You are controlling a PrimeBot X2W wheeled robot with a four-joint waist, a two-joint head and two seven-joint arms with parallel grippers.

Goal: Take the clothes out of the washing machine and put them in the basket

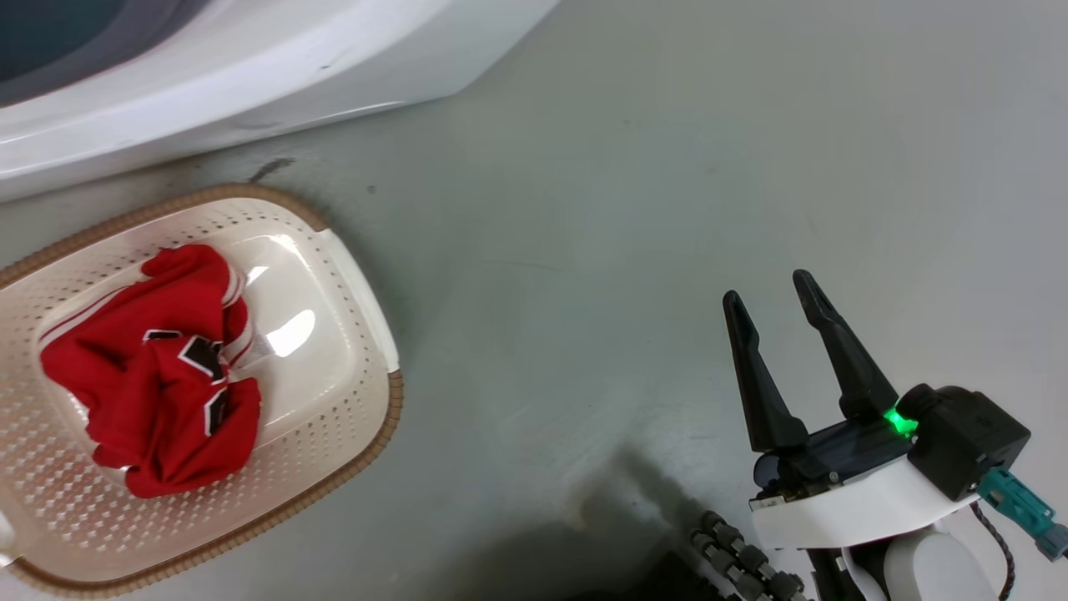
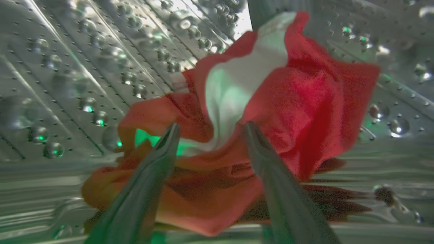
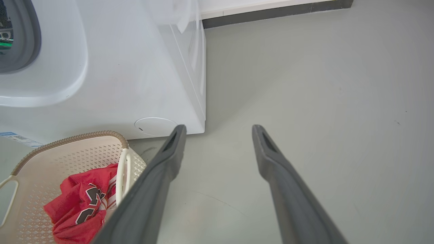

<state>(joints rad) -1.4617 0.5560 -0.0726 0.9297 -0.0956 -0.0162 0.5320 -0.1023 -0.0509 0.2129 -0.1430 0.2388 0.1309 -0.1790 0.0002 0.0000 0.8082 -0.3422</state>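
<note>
Your left gripper (image 2: pixel 212 128) is spread open at a red jersey (image 2: pixel 305 101) in the steel drum (image 2: pixel 67 67). Your right gripper (image 1: pixel 768 286) hangs open and empty over the floor (image 1: pixel 626 167), right of the basket (image 1: pixel 394 401) holding a second jersey (image 1: pixel 158 367).

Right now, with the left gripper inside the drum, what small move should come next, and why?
Probably close the left gripper: its open fingers straddle a raised fold of the red garment lying in the drum, so closing should pinch it. Another jersey already lies in the basket.

Nothing is legible: the lettering (image 1: pixel 200 355) on the red jersey (image 1: pixel 125 376) is crumpled; the sticker (image 3: pixel 17 138) at eight o'clock on the washing machine (image 3: pixel 135 67) is too small.
</note>
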